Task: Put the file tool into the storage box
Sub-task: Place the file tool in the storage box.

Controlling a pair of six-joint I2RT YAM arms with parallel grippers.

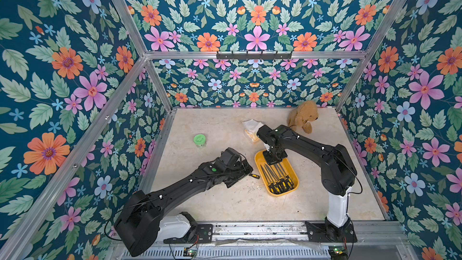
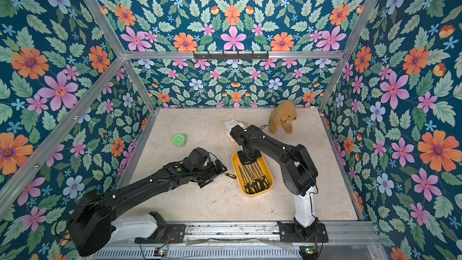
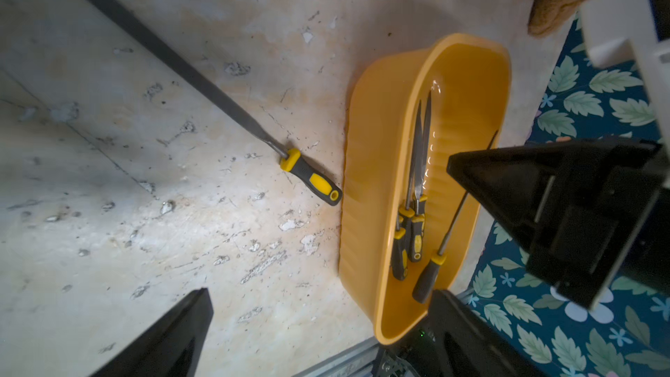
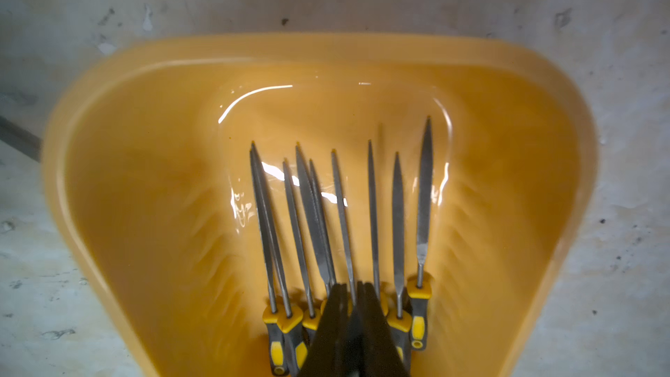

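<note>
One file lies outside the storage box, flat on the bench, on the side of the box facing the left arm. Its yellow-and-black handle points at the box's long outer wall and ends just beside it; whether the two touch cannot be told. The blade runs obliquely away from the box and, in both top views, is hidden beneath the left arm, so only the handle shows. The file's long axis thus crosses that of the box, whereas the files already inside lie lengthwise, handles toward the robot. The left tool is the nearer: it hangs above the bench close to the handle, fingers spread wide, holding nothing. The right tool stands over the box's interior with fingers pressed together; nothing is plainly pinched. Judgement: the file needs lifting and turning to match the box's length, and the right arm crowds the box's far end. The bench is pale, stone-patterned, pitted and flaked. A green-lidded jar and a plush dog stand well apart; floral walls enclose the cell.
</note>
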